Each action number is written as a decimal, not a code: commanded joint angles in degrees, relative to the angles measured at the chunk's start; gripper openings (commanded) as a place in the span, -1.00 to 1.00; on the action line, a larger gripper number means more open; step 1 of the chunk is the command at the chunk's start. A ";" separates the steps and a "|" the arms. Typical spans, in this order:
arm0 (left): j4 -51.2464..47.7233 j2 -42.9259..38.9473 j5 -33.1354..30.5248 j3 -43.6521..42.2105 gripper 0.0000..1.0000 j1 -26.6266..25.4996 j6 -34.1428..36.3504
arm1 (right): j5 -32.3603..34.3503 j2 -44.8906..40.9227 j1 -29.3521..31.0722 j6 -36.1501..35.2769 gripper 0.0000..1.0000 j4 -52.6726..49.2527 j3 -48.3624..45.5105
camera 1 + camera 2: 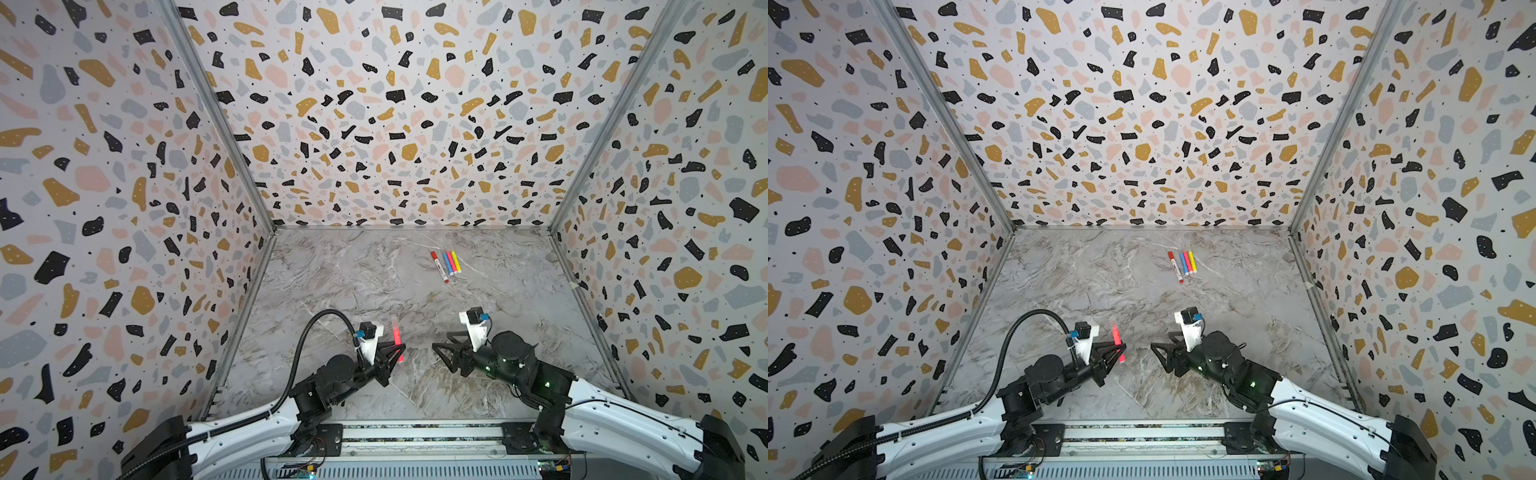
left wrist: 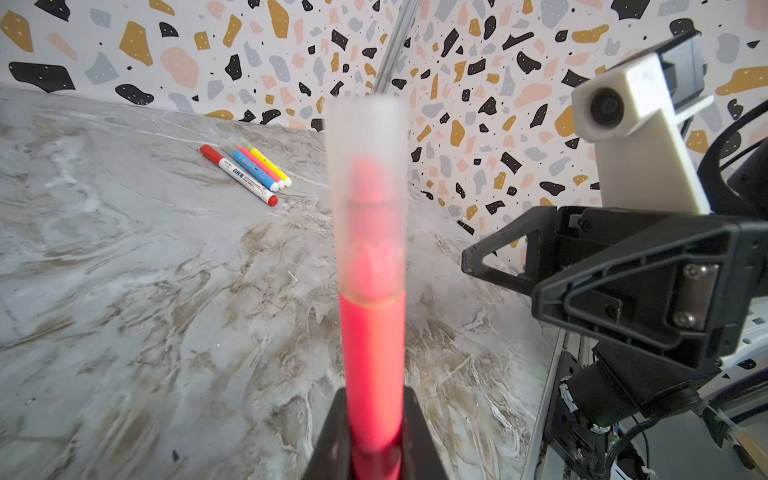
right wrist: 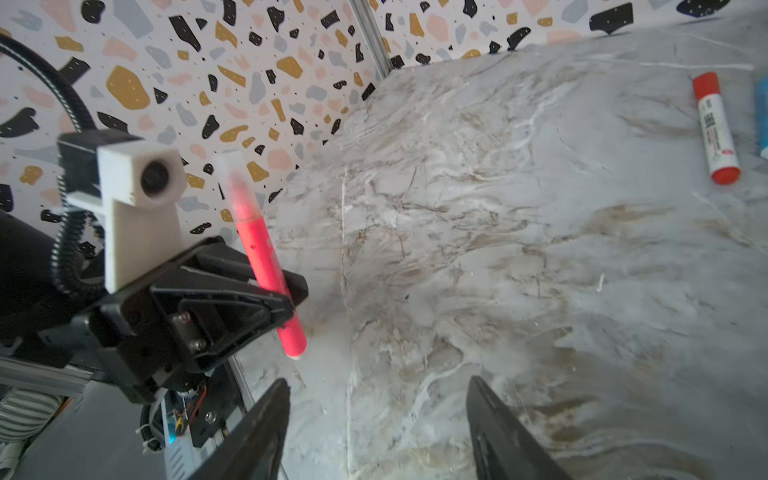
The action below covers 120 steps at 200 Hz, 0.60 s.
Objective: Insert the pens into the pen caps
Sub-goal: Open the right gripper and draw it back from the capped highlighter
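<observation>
Top views overlook table (image 1: pixel 365 299); wrist views close.

In the left wrist view the pink pen (image 2: pixel 372 353) and its frosted cap (image 2: pixel 365 187) are blurred, and the pen's uncapped end is hidden by the left gripper (image 2: pixel 372 415). In the right wrist view the blue pen (image 3: pixel 762 116), just beside the white-barrelled pen (image 3: pixel 715 129), is cut off by the edge.

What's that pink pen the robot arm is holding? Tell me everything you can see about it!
The pink pen is a slim, smooth plastic marker with a bright pink-red barrel and a small white butt end. A frosted, see-through cap already covers its tip. The left end effector is shut on its lower barrel, holding it tilted, cap end up, above the marble table. Nothing else touches it.
</observation>
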 commanded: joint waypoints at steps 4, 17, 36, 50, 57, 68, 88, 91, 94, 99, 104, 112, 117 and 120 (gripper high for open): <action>2.96 0.74 -0.31 3.32 -1.00 0.12 1.31 | 5.63 -5.00 -0.87 0.27 0.35 -5.06 0.97; 2.56 1.57 -1.53 3.99 -1.00 0.22 0.97 | 9.05 -7.12 -1.06 -0.68 0.37 -6.39 0.69; -1.76 4.80 -3.05 7.22 -1.00 1.10 0.63 | 15.29 -10.06 -1.02 -1.38 0.39 -7.70 -0.01; -3.89 7.99 -1.79 9.52 -1.00 2.48 0.33 | 18.90 -11.63 -1.05 -2.71 0.42 -8.88 0.01; -4.66 9.48 -1.22 10.65 -1.00 3.06 0.14 | 20.96 -12.28 -1.09 -3.34 0.43 -9.94 0.45; -5.96 11.56 -1.00 12.34 -1.00 4.00 0.01 | 24.23 -12.88 -1.16 -4.00 0.46 -12.30 1.40; -6.78 14.72 0.45 14.58 -1.00 6.26 -0.57 | 28.52 -13.25 -1.19 -6.93 0.47 -16.09 4.31; -6.78 15.30 0.80 14.88 -1.00 6.76 -0.83 | 29.03 -13.23 -1.19 -7.59 0.48 -16.69 4.81; -6.78 15.80 1.18 15.17 -1.00 7.20 -1.04 | 29.52 -13.25 -1.19 -8.29 0.47 -17.28 5.29; -6.91 16.65 1.96 15.75 -1.00 8.05 -1.37 | 30.54 -13.25 -1.19 -9.25 0.47 -18.45 6.39; -7.02 17.50 2.65 16.28 -1.00 8.77 -1.71 | 31.71 -13.24 -1.19 -10.04 0.48 -19.77 7.34; -7.04 19.00 3.63 17.21 -1.00 9.97 -2.19 | 33.81 -13.17 -1.25 -10.99 0.50 -21.90 8.99; -7.11 20.06 4.03 17.77 -1.00 10.68 -2.41 | 35.24 -13.17 -1.27 -10.88 0.50 -23.22 9.90; -7.15 20.63 4.32 18.12 -1.00 11.02 -2.59 | 36.03 -13.17 -1.27 -10.77 0.51 -23.86 10.43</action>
